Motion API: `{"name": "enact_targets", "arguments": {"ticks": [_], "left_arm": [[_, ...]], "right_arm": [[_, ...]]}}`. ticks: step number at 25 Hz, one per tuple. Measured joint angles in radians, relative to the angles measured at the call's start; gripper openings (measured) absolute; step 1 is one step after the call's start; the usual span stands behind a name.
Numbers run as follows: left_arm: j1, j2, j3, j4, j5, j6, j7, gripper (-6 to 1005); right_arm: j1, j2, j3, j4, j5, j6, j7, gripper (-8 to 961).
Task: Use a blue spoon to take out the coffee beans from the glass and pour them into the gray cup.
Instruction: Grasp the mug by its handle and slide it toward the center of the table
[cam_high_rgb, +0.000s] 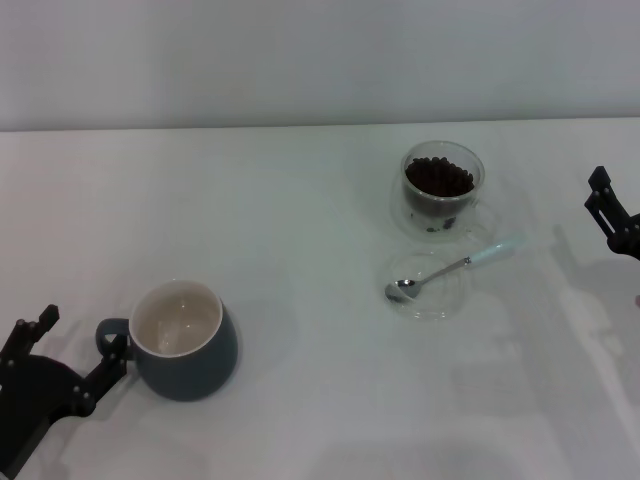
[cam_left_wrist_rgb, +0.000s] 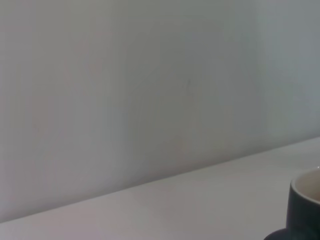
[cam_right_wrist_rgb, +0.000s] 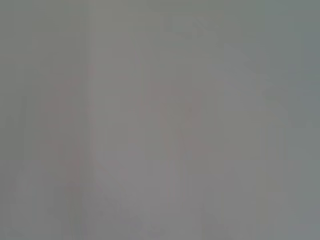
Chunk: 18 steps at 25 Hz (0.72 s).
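The blue spoon (cam_high_rgb: 455, 267) lies across a flat clear glass dish (cam_high_rgb: 428, 285) right of centre on the white table (cam_high_rgb: 300, 220), its shiny bowl resting in the dish toward the robot's left, its pale blue handle end sticking out past the rim toward the right and far side. Just behind the dish sits the glass (cam_high_rgb: 442, 188), upright, with the coffee beans (cam_high_rgb: 439, 177) heaped dark inside it; a few beans show lower down through the clear wall. Over on the near left stands the gray cup (cam_high_rgb: 186, 340), upright, white inside, well apart from the glass and dish, loop handle pointing left. And there is the left gripper (cam_high_rgb: 50, 345), low at the near left corner, fingers spread wide, one fingertip right at the cup's handle; whether it touches, I cannot tell. The left wrist view catches only the cup's edge (cam_left_wrist_rgb: 305, 205) against a plain wall. The right gripper (cam_high_rgb: 612, 215) hangs at the far right edge, only partly in view, its jaws wide open.
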<state>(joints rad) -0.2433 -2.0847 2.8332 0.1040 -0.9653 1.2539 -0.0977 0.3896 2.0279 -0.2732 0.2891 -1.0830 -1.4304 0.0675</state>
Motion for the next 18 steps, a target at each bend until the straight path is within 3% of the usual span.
{"name": "enact_targets", "arguments": {"ticks": [7, 12, 15, 18], "left_arm": [[-0.018, -0.001, 0.000, 0.007, -0.001, -0.028, -0.001, 865], [-0.020, -0.002, 0.000, 0.020, -0.001, -0.045, 0.002, 718], [-0.020, -0.001, 0.001, 0.030, -0.001, -0.052, 0.004, 471], [-0.024, 0.000, 0.003, 0.032, 0.001, -0.053, 0.004, 398]], "right_arm": [[0.000, 0.000, 0.000, 0.000, 0.000, 0.001, 0.000, 875], [0.000, 0.000, 0.000, 0.000, 0.000, 0.001, 0.000, 875], [0.001, 0.000, 0.000, -0.001, 0.000, 0.001, 0.000, 875], [0.001, 0.000, 0.000, -0.001, 0.000, 0.003, 0.000, 875]]}}
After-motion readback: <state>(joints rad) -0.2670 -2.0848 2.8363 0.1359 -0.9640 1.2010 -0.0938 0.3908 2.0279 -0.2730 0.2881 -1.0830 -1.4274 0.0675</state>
